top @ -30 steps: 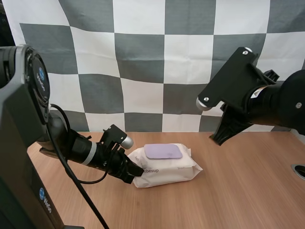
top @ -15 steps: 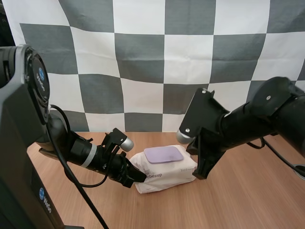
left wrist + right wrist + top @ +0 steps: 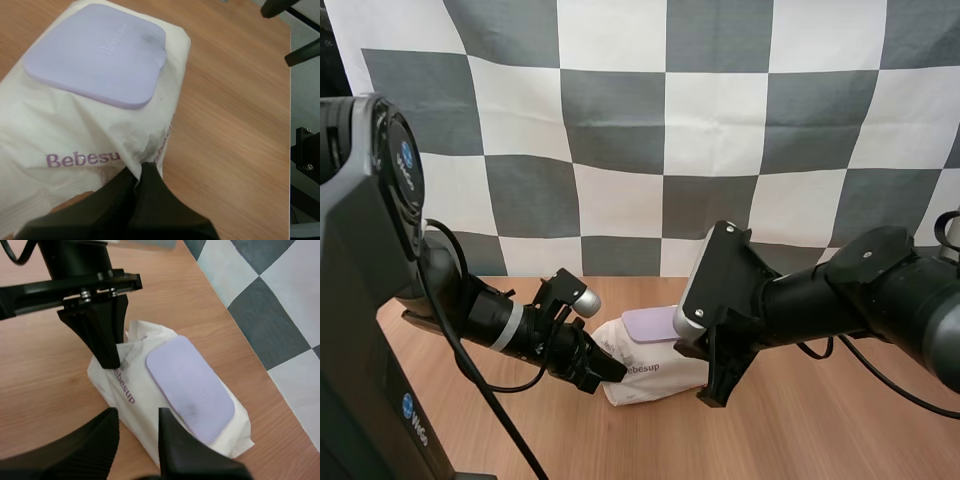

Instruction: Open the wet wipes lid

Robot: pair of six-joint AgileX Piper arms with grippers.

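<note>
L gripper point(image 3: 139, 172) clamped on crimped end of wipes pack point(image 3: 60, 130). Pack flat on table point(image 3: 235, 100), long axis running away from that end. R gripper point(image 3: 137, 417) fingers apart over pack's side edge. Lilac lid point(image 3: 190, 385) atop pack, just beyond R tips. R nearer lid, so likely the opener.

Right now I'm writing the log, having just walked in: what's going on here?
The left jaws are shut on the wrapper at one end of the pack, which lies on the table. The right jaws stand open close above the pack, beside its lilac lid. The lid lies flat, not yet opened.
</note>
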